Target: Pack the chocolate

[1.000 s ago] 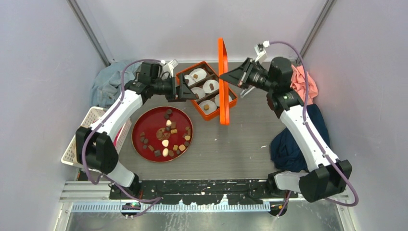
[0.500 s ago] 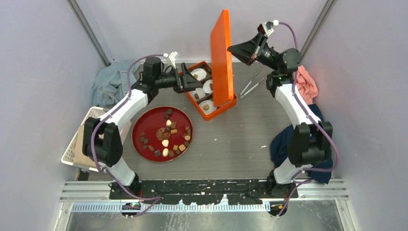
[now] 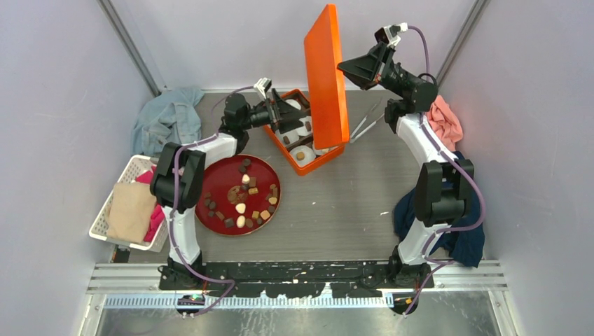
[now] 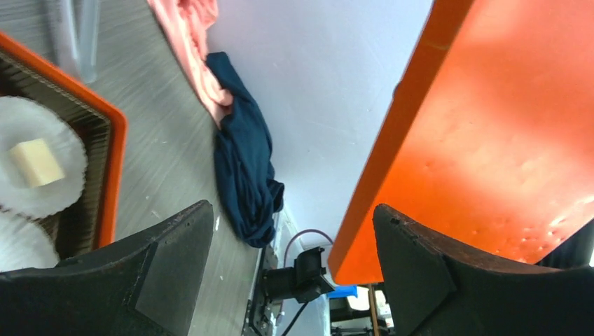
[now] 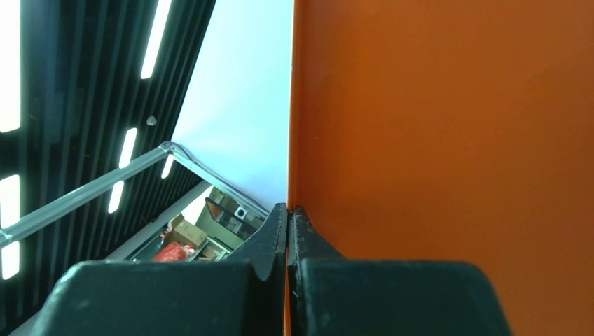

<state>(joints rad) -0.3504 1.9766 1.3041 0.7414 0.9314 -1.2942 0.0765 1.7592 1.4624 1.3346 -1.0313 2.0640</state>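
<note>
Late in the job: most chocolate [image 3: 242, 196] loose on plate [image 3: 217, 175], left of bench centre; few pieces in cups [image 4: 63, 140] of box [image 3: 313, 168], far edge. Right hand [image 5: 287, 210] clamped on raised lid [image 3: 326, 70]. Left hand [image 4: 292, 217] open, apparently empty.

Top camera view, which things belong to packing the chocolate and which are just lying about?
Job: chocolate, red plate, orange box, paper cups, orange lid in right gripper.
Lying about: tongs, white basket, light blue cloth, pink cloth, navy cloth.
</note>
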